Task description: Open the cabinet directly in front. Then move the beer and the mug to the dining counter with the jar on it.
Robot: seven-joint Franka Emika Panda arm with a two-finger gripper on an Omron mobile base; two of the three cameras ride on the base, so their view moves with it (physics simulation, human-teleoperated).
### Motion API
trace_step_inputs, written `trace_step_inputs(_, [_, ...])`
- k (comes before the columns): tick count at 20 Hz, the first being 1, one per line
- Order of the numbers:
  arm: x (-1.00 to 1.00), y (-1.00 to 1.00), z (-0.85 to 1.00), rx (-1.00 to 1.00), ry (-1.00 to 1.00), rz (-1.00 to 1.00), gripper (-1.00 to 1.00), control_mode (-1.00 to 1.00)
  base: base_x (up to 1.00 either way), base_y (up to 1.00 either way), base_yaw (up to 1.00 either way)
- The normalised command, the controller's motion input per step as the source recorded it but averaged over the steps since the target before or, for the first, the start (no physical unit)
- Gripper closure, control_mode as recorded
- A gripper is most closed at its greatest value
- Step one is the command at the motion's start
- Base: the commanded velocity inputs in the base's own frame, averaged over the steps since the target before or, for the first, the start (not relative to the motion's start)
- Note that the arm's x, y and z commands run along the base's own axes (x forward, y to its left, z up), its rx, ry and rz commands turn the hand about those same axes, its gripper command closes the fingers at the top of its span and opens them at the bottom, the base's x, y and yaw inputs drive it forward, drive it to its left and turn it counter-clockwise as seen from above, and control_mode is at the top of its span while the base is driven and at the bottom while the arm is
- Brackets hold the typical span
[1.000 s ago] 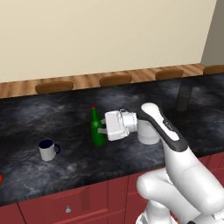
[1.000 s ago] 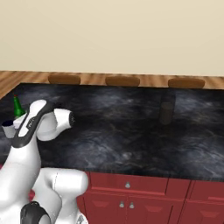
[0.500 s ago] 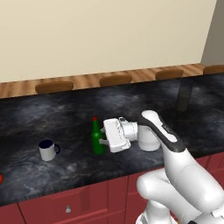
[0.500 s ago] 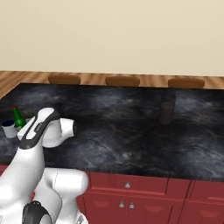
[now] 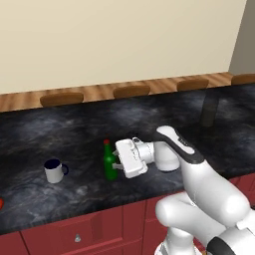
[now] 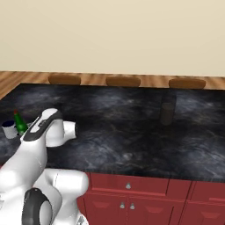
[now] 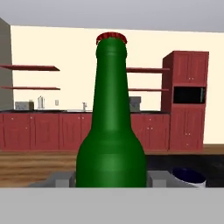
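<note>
The black table (image 5: 60, 124) carried everything but the bottle. The arm's jaws (image 5: 117, 161) were closed on the upright bottle (image 5: 109, 161) held above the table, and the mug (image 5: 54, 171) sat apart to its left.

Lowered with the tool (image 5: 115, 163) over the last second: beer (image 5: 109, 162), clamped between its fingers, base still above the worktop (image 5: 149, 119)

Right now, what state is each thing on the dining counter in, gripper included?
beer: upright above the dining counter, red cap on, between the jaws.
gripper: shut on the beer's body.
mug: upright, standing free to the beer's left.
jar: upright at the counter's far end, untouched.
</note>
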Motion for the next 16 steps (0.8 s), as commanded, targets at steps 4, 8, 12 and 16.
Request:
trace_step_inputs(4, [0.00, 0.00, -0.44, 0.00, 0.00, 0.01, 1.00, -1.00, 0.00, 0.00, 0.00])
trace_step_inputs(8, [0.00, 0.00, -0.29, 0.00, 0.00, 0.00, 1.00, -1.00, 0.00, 0.00, 0.00])
trace_step_inputs(12, [0.00, 0.00, -0.33, 0.00, -0.02, 0.00, 1.00, -1.00, 0.00, 0.00, 0.00])
trace_step_inputs(16, [0.00, 0.00, -0.12, 0.01, -0.01, 0.00, 1.00, -1.00, 0.00, 0.00, 0.00])
